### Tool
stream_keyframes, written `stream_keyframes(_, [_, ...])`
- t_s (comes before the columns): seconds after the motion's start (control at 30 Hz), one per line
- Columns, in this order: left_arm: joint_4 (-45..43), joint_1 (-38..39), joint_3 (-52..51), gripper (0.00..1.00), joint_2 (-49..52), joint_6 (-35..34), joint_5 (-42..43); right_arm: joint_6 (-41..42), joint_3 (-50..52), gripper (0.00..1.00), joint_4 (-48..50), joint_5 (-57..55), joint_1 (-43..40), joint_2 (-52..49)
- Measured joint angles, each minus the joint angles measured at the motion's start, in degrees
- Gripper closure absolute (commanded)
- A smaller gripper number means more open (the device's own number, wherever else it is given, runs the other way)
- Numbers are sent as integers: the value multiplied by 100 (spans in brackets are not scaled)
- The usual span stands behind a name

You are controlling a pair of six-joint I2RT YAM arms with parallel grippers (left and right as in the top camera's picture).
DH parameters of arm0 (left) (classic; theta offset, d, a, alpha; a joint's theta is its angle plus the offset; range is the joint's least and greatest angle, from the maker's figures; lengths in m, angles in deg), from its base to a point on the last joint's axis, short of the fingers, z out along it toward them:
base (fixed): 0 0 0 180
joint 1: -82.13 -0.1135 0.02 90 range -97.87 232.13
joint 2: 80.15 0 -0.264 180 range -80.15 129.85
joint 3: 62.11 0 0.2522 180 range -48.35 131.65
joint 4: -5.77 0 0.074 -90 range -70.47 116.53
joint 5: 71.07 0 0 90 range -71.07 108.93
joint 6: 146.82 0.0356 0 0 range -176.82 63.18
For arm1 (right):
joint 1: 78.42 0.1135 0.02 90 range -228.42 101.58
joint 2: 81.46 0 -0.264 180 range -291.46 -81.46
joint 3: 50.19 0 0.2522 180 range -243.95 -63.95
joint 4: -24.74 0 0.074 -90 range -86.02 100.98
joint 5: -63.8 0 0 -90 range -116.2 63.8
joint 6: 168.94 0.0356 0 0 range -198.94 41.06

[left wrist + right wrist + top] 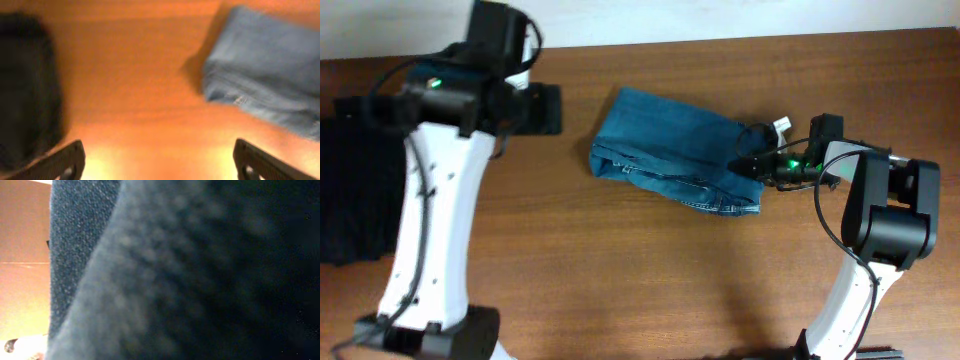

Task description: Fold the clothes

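Denim jeans [670, 150] lie folded; left gripper [160, 167] gapes wide, right gripper [752, 166] state unclear

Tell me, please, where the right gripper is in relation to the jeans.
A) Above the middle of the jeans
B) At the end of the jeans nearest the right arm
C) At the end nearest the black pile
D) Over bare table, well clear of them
B: the overhead view shows the right gripper at the edge of the folded jeans on the right arm's side, and denim fills its wrist view up close.
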Motion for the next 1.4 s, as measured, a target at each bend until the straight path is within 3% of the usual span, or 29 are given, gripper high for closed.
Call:
stream_keyframes(0.2, [1019, -413, 2, 1, -146, -173, -588, 46, 0, 96, 7, 0, -2, 0])
stream_keyframes(0.4, [1056, -621, 2, 1, -146, -350, -765, 81, -164, 96, -299, -118, 0, 0])
stream_keyframes(0.67, [1062, -621, 2, 1, -146, -411, -800, 74, -1139, 96, -1591, -1021, 151, 61])
stream_keyframes(1.0, [1064, -621, 2, 1, -146, -417, -817, 85, -2817, 96, -2677, -2599, 1178, 833])
stream_keyframes(1.23, [1064, -619, 2, 1, -146, -420, -817, 192, -3493, 96, -2826, -3342, 1893, 909])
stream_keyframes(1.4, [1062, -621, 2, 1, -146, -433, -820, 256, -3891, 96, -2903, -4688, 2490, 907])
